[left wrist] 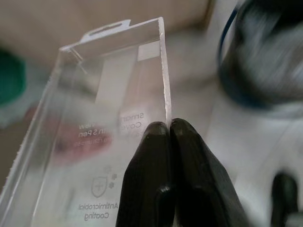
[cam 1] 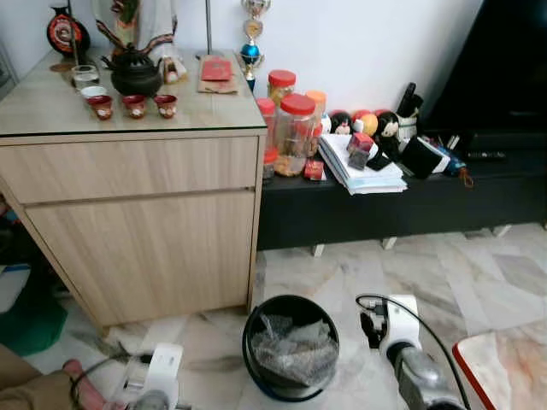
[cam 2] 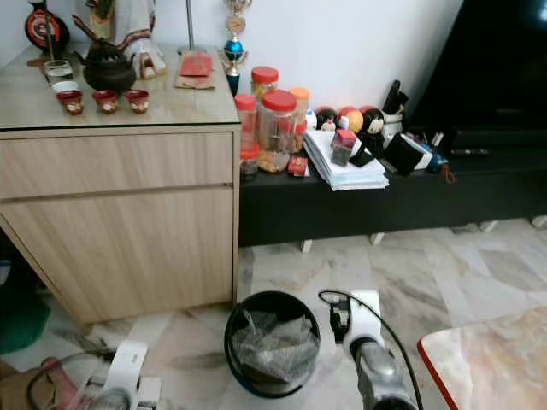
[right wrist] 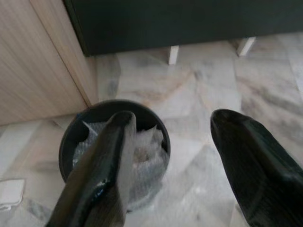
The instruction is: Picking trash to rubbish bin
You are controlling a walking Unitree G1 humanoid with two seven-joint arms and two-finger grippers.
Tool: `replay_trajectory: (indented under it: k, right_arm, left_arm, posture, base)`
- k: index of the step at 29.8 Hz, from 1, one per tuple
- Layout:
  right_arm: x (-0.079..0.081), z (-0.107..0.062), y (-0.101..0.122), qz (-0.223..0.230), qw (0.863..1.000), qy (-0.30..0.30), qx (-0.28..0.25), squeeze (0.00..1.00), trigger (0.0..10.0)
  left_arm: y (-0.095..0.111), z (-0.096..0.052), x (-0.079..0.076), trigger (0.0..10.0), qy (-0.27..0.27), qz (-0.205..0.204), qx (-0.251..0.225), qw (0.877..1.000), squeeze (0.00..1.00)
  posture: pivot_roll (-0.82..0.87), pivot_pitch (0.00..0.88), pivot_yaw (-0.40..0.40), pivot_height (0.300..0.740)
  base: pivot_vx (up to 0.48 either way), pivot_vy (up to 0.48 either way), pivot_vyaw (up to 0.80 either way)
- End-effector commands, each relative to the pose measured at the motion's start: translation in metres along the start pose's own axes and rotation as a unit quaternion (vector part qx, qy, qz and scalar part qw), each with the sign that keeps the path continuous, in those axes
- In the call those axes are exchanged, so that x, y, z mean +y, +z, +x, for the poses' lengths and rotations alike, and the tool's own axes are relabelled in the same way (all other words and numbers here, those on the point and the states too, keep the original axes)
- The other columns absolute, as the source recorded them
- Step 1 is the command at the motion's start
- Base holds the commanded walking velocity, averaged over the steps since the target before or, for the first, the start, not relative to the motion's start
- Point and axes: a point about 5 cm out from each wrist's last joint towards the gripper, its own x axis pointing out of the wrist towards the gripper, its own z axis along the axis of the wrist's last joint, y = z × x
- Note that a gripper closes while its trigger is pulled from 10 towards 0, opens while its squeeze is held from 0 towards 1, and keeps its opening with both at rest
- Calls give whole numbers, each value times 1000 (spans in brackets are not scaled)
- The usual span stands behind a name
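A: What is the biggest thing in front of the robot?

B: The wooden cabinet [cam 1: 141, 218] on its left side; a tea set stands on its top surface. Beside it runs a low black shelf [cam 1: 385, 205] with jars and papers. Both are well behind the work, so I think they are not part of it.

A: And the rubbish bin?

B: The black rubbish bin [cam 1: 291, 346] stands on the marble floor [cam 1: 427, 269], between the two arms. It holds crumpled bubble wrap [cam 1: 295, 350] already. I judge the robot stands so close so that both arms can reach over the rim.

A: Where is the trash now?

B: The left pincer [left wrist: 169, 130] has its two black fingers pressed together on the edge of a clear plastic package [left wrist: 99, 142]. The package is empty, with printed words on it. It is low at the robot's left, near the bin but not yet over it.

A: The right pincer?

B: The right pincer [right wrist: 177, 156] hangs just beside the bin with its fingers spread wide and nothing between them. Probably it waits, because the left arm has the load.
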Motion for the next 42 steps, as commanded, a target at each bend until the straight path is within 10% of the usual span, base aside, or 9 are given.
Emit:
replay_trajectory:
  k: [1,12,18,29,42]
  right_arm:
    - [3,6,21,-4,999,9,-41,0,10000]
    - [21,16,85,17,983,50,-176,0,10000]
    - [36,18,127,44,964,75,-250,0,10000]
    - [47,15,137,42,955,93,-278,0,10000]
    - [60,15,134,44,953,117,-276,0,10000]
  left_arm:
    - [6,1,6,10000,11,1,-14,1000,0]
    - [96,5,0,10000,-7,-4,-193,981,0]
    - [143,-6,-37,10000,-119,2,-291,949,0]
    - [165,-18,-55,10000,-169,18,-343,924,0]
    - [167,-19,-50,10000,-159,19,-350,923,0]
  posture:
    - [215,0,-110,740]
    - [215,0,-110,740]
    - [215,0,-110,740]
    - [209,0,-110,740]
    - [209,0,-110,740]
  base:
    - [266,0,0]
    - [285,0,0]
    - [148,0,-267]
    - [0,0,-800]
    - [0,0,-369]
